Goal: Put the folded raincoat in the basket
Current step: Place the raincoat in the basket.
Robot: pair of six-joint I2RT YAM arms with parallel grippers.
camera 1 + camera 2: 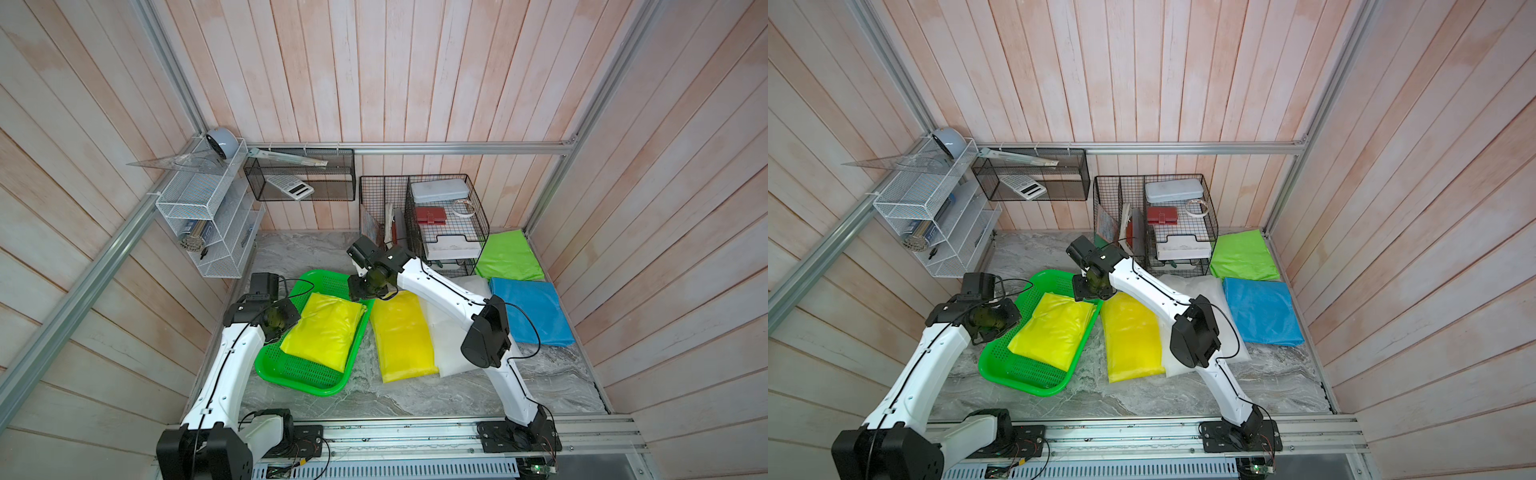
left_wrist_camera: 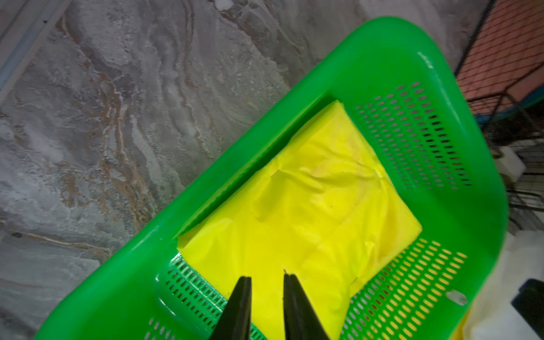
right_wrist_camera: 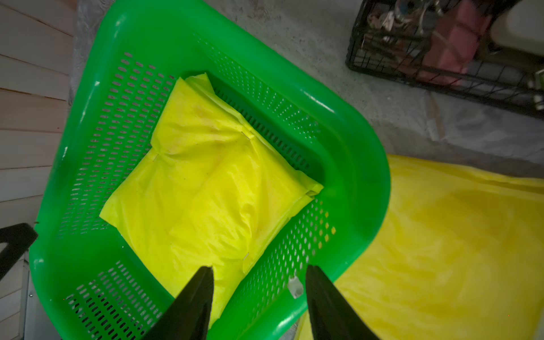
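Observation:
The folded raincoat [image 1: 328,328], a lime-yellow plastic packet, lies flat inside the bright green basket [image 1: 301,384] in both top views. Its far right corner rests against the basket's perforated wall [image 3: 294,235]. My left gripper [image 2: 266,276] hovers over the raincoat's near left part, its jaws a narrow gap apart with nothing between them. Over the basket's far right rim, my right gripper [image 3: 259,270] stands open, one finger above the raincoat and the other above the rim's outer side. It holds nothing.
A darker yellow packet [image 1: 403,336] lies right beside the basket, with white [image 1: 455,332], blue [image 1: 530,309] and green [image 1: 509,255] packets further right. A black wire rack [image 1: 444,220] stands at the back. A white mesh shelf [image 1: 208,220] hangs on the left wall.

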